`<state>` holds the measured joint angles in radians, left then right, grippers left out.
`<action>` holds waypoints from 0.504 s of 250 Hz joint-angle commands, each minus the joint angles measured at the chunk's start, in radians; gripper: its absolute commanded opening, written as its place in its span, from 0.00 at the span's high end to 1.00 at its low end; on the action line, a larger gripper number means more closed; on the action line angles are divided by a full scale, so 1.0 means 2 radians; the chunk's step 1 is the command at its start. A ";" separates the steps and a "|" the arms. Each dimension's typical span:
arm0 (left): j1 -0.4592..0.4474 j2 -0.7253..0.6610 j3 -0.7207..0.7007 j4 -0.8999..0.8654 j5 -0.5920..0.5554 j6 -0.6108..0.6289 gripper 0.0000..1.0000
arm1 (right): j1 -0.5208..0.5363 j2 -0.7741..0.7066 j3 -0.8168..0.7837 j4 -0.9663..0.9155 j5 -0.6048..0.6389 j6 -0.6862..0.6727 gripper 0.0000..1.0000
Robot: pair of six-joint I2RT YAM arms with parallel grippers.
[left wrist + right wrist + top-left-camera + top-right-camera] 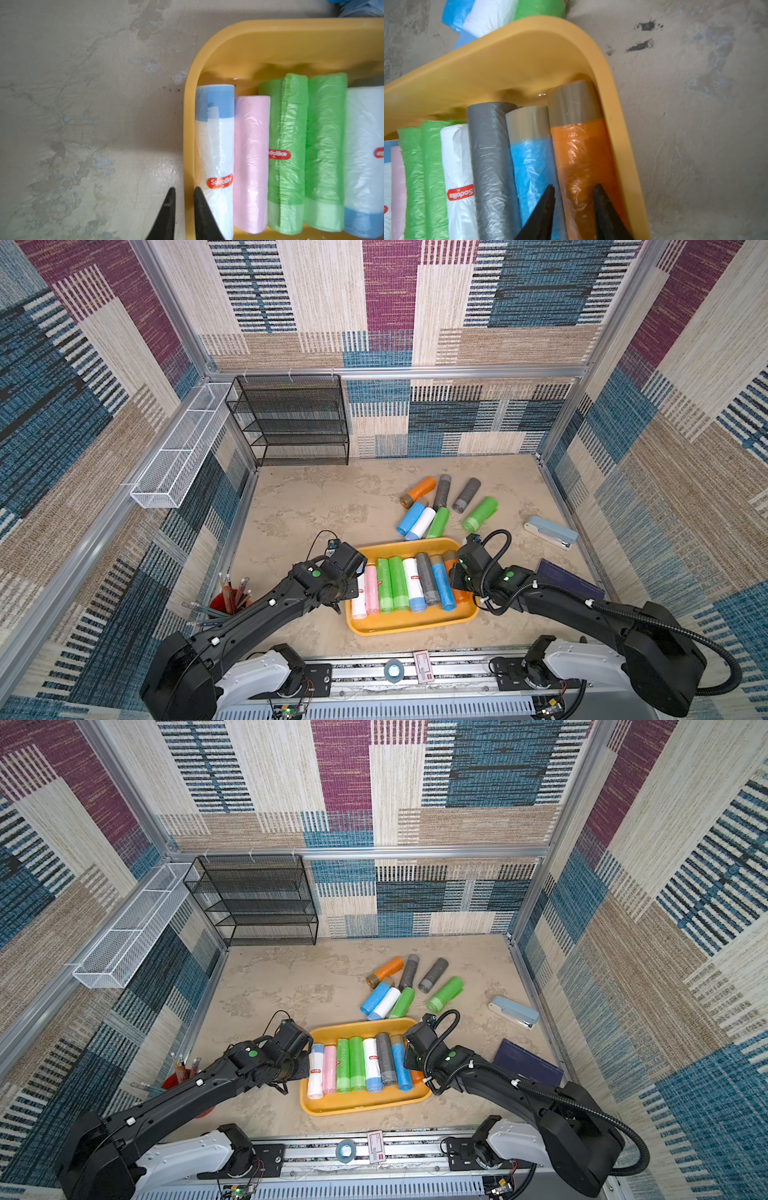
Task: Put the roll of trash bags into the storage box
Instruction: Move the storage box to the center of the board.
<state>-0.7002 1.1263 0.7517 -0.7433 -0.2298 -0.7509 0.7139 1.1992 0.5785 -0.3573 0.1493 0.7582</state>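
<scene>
The storage box (407, 624) (361, 1107) is a shallow yellow-orange tray near the front of the table, holding a row of several trash-bag rolls lying side by side. My right gripper (574, 186) is shut on the orange roll of trash bags (579, 155) (459, 595), which lies at the box's right end against the rim (612, 124). My left gripper (184, 188) is part open over the box's left rim (189, 124), one finger outside and one inside near the white roll (216, 149). In both top views the wrists hide the fingertips.
Several loose rolls (440, 510) lie on the table just behind the box. A light blue stapler (550, 532) and a dark notebook (569, 578) sit to the right. A red pencil cup (226, 601) stands left. A black mesh rack (291, 423) and a white wire basket (178, 448) line the back left.
</scene>
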 commanded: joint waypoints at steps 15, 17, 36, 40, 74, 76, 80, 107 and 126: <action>0.003 0.006 0.011 0.002 -0.008 0.020 0.80 | 0.001 -0.005 0.008 -0.027 -0.013 0.003 0.65; 0.003 0.007 0.012 0.003 -0.008 0.021 0.80 | 0.001 -0.006 0.009 -0.028 -0.012 0.002 0.64; 0.004 0.015 0.018 0.002 -0.008 0.027 0.81 | 0.001 -0.021 0.020 -0.042 -0.005 0.002 0.64; 0.004 0.016 0.020 0.003 -0.008 0.028 0.81 | 0.001 -0.025 0.021 -0.044 -0.004 0.001 0.63; 0.006 0.026 0.029 0.005 -0.006 0.035 0.82 | 0.001 -0.069 0.038 -0.059 0.007 -0.003 0.56; 0.006 0.026 0.029 0.006 -0.006 0.036 0.82 | 0.001 -0.071 0.038 -0.060 0.009 -0.004 0.55; 0.006 0.027 0.030 0.007 -0.006 0.036 0.82 | 0.001 -0.075 0.040 -0.062 0.010 -0.004 0.54; 0.006 0.036 0.036 0.012 -0.004 0.039 0.82 | 0.001 -0.098 0.046 -0.064 0.010 -0.015 0.48; 0.007 0.044 0.040 0.015 -0.005 0.043 0.83 | 0.001 -0.109 0.044 -0.060 0.008 -0.022 0.44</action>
<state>-0.6876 1.1969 0.8120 -0.7288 -0.2317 -0.7029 0.7158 1.0092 0.6628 -0.4698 0.1501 0.7464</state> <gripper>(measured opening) 0.171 0.538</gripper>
